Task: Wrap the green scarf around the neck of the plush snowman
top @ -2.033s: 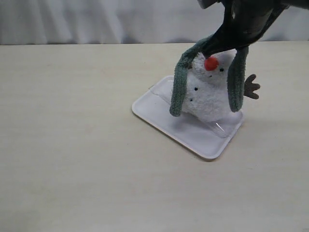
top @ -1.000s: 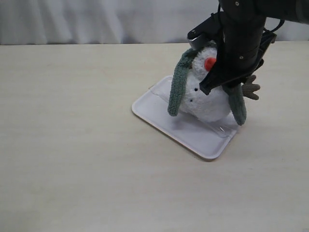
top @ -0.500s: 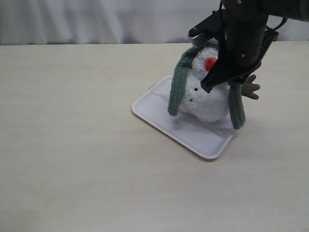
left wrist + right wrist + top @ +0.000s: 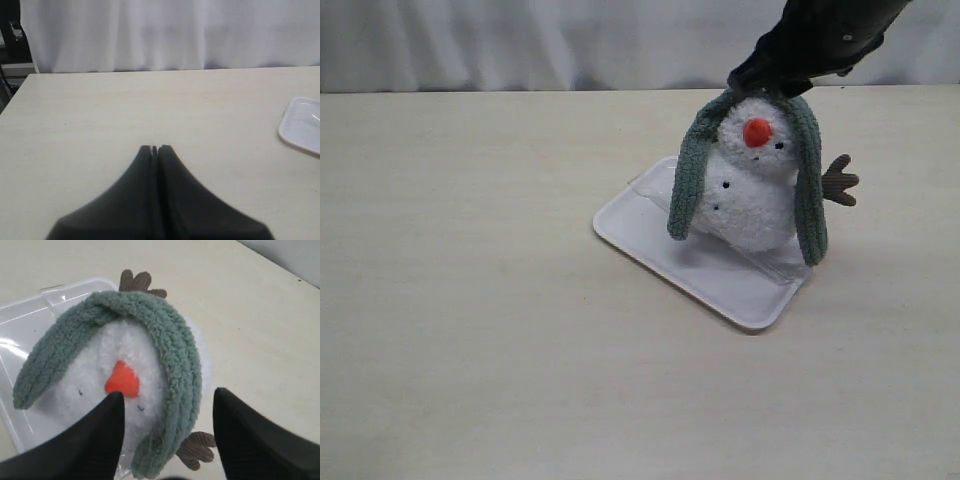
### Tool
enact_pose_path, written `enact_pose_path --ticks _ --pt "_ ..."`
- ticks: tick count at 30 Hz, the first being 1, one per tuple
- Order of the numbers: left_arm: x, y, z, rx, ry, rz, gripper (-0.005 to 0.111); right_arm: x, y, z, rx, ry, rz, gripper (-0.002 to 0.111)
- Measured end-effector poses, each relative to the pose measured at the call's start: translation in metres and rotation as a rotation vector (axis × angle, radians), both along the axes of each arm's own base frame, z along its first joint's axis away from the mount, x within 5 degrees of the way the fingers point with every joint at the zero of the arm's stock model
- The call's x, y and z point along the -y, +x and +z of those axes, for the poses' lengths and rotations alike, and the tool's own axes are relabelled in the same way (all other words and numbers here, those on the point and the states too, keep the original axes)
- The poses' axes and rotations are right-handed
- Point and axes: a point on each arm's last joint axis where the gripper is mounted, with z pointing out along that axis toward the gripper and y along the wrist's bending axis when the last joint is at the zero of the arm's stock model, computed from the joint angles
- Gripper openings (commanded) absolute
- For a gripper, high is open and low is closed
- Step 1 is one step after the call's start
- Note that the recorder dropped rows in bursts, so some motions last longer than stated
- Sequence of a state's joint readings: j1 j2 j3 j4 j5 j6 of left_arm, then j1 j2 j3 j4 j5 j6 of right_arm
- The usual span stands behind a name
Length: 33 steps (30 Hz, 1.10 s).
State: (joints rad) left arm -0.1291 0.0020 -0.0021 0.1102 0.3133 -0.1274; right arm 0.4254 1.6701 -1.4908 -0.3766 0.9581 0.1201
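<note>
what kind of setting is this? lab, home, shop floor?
Most likely a lab test bench: a bare pale tabletop, a plain white curtain as backdrop, and only staged props, a plush snowman draped with a green scarf on a white tray.

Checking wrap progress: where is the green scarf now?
In the exterior view, right of centre, the green scarf drapes over the head of the plush snowman, ends hanging down both sides.

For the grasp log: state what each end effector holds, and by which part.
Nothing is held. The right end effector is open above the scarf draped over the snowman's head; the left end effector is shut, empty.
</note>
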Motion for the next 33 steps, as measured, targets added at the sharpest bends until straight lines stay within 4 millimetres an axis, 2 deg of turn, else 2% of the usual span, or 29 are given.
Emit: enact_pose_path --ticks 3,7,13,24,28,30,33 --pt "0.0 0.0 0.0 0.0 0.0 0.0 0.0 0.006 0.016 -0.017 -0.034 0.0 -0.055 0.047" --pt "0.0 0.0 0.0 0.0 0.0 0.0 0.0 0.01 0.03 -0.036 -0.068 -0.04 -0.075 0.027" --pt "0.0 0.0 0.0 0.0 0.0 0.0 0.0 0.006 0.038 -0.037 -0.011 -0.028 -0.039 0.006" --pt "0.0 0.0 0.0 0.0 0.0 0.0 0.0 0.005 0.046 -0.046 0.006 -0.071 -0.006 0.005" --pt "0.0 0.0 0.0 0.0 0.0 0.0 0.0 0.011 0.048 -0.041 0.051 -0.082 -0.07 0.005" --pt "0.0 0.0 0.0 0.0 0.0 0.0 0.0 0.021 0.05 -0.04 0.057 -0.078 -0.114 0.005" --pt "0.0 0.0 0.0 0.0 0.0 0.0 0.0 0.031 0.056 -0.05 0.022 -0.066 -0.161 0.005"
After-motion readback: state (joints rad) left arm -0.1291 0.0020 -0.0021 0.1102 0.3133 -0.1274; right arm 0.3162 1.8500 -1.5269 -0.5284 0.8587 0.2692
